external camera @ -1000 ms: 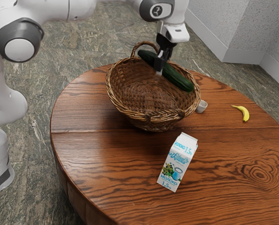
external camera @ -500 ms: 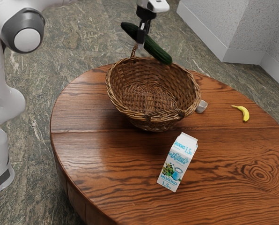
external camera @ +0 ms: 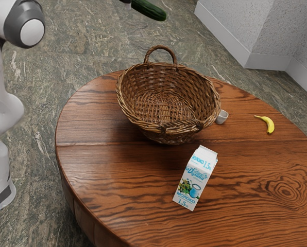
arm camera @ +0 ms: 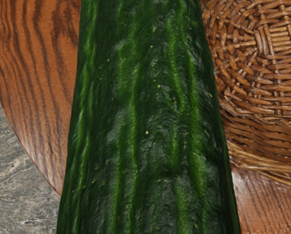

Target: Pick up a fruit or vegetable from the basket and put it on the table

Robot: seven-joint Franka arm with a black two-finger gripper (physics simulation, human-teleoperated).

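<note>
At the exterior view's top edge, a small part of my gripper [external camera: 126,1] shows beside a dark green cucumber [external camera: 149,9], which hangs in the air, tilted, well above the basket's handle, still carried between the two fingers. Seen from my hand, the cucumber [arm camera: 145,117] is large and close under the camera. Below it, the brown wicker basket [external camera: 166,126] stands on the round wooden table [external camera: 246,175], its inside bare woven wicker. From my hand, the basket [arm camera: 265,97] and the wooden table [arm camera: 33,73] lie on opposite sides of the cucumber.
A milk carton [external camera: 195,177] stands in front of the basket. A small whitish cup [external camera: 222,117] is close beside the basket, and a yellow banana [external camera: 267,123] lies further toward the exterior view's right. The basket's tall handle [external camera: 160,47] rises at its far side.
My gripper has lifted the cucumber up out of the basket and carried it toward the exterior view's top and left. Basket, carton, cup and banana have stayed where they were.
</note>
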